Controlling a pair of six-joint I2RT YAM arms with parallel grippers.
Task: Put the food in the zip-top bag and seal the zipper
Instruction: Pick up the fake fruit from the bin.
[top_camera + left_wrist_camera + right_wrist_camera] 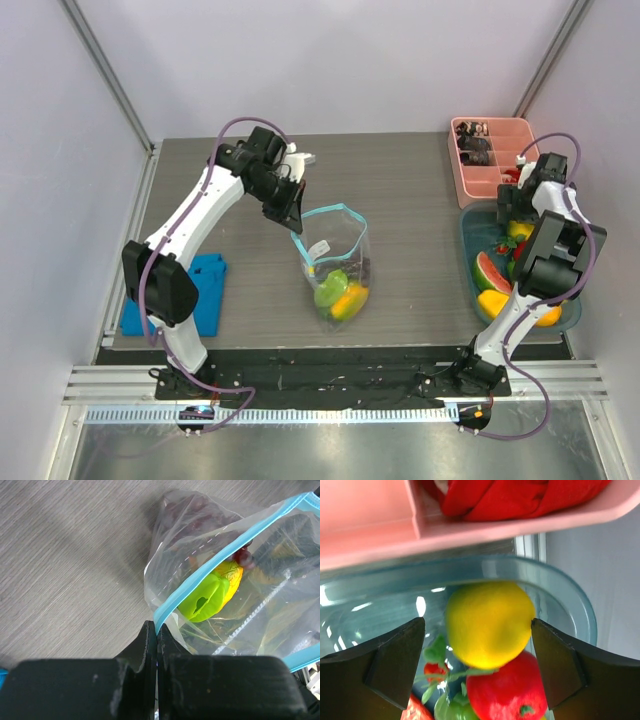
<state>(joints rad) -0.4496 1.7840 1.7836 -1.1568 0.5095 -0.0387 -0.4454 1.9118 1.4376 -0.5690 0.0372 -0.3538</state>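
The zip-top bag [335,262] hangs upright over the table's middle, its mouth spread open. My left gripper [293,225] [156,627] is shut on the left end of the teal zipper [210,565] [345,208]. Inside the bag lie a green fruit [205,597], an orange one [231,577] and dark grapes [244,556]. At the right, my right gripper [514,212] [477,622] stands open astride a yellow fruit [490,622] [519,230] in the teal tray [560,585]. The right finger is at the fruit's side; the left finger stands apart from it.
More food fills the teal tray [468,250]: a red fruit [502,690], a watermelon slice [488,270], an orange fruit [492,303]. A pink divided tray [458,165] [470,530] stands just behind it. A blue cloth [195,290] lies at the left edge.
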